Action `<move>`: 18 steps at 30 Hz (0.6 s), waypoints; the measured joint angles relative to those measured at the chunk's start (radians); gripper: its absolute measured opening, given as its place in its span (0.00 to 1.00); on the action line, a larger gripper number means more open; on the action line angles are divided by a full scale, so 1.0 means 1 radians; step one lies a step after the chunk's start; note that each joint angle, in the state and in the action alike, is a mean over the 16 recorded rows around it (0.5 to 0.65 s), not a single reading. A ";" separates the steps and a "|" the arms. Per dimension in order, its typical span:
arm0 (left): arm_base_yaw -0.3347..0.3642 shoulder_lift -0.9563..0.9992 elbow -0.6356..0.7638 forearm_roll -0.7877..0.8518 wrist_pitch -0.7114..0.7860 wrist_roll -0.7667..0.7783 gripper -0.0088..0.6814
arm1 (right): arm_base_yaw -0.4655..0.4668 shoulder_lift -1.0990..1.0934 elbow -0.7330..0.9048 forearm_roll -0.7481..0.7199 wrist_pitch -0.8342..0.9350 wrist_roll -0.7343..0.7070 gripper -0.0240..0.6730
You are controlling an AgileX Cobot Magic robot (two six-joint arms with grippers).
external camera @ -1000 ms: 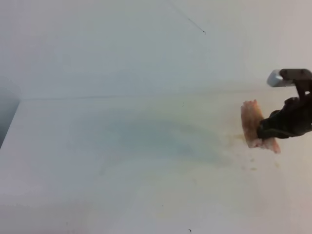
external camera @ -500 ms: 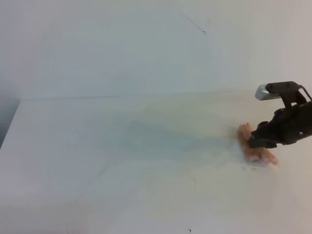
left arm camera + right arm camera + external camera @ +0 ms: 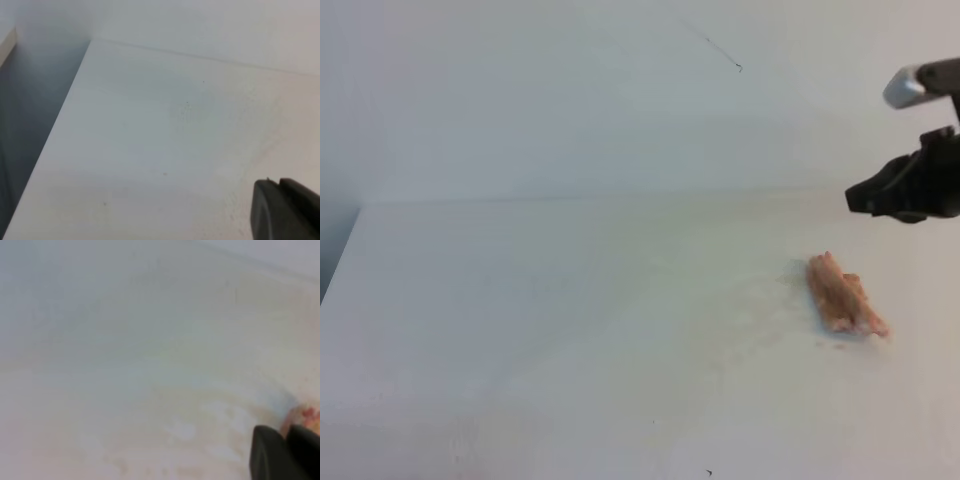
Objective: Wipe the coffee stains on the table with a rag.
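Judging progress from the high view, I put the wiping close to finished. My right claw (image 3: 865, 197) hangs in the air, clear of everything and holding nothing. I cannot tell from any view how far apart its jaws stand; only a dark lump shows, and the right wrist view catches just the tips at its lower corner.

Below that claw and slightly toward the middle of the table (image 3: 570, 330), the rag (image 3: 844, 295) lies on its own as a pinkish, ridged roll. Nothing touches it. In the right wrist view a blurred bit of it peeks out just beside the claw tips.

Of the coffee stains (image 3: 760, 325) I see only a faint tan smear running from the rag's near end out across the table, with a few tiny specks close under the rag. No strong blotch shows. The right wrist view gives a pale, patchy sheen ahead of the claw, which I take for damp residue, though it is too soft to be sure.

My left claw (image 3: 287, 210) shows only as a dark corner in its own view, state unreadable, over bare table.

What may remain: one more pass over that faint smear.
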 joint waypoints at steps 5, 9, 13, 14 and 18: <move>0.000 0.000 0.000 0.000 0.000 0.000 0.01 | 0.000 -0.164 0.008 -0.040 0.014 0.068 0.10; 0.000 0.000 0.000 0.000 0.000 0.000 0.01 | 0.000 -0.296 0.040 -0.102 -0.001 0.161 0.05; 0.000 -0.002 0.000 0.000 0.000 0.000 0.01 | 0.000 -0.427 0.108 -0.174 -0.042 0.263 0.04; 0.000 -0.002 0.000 0.000 0.000 0.000 0.01 | 0.000 -0.458 0.129 -0.192 -0.055 0.285 0.04; 0.000 -0.002 0.000 0.000 0.000 0.000 0.01 | 0.000 -0.572 0.214 -0.248 -0.119 0.360 0.04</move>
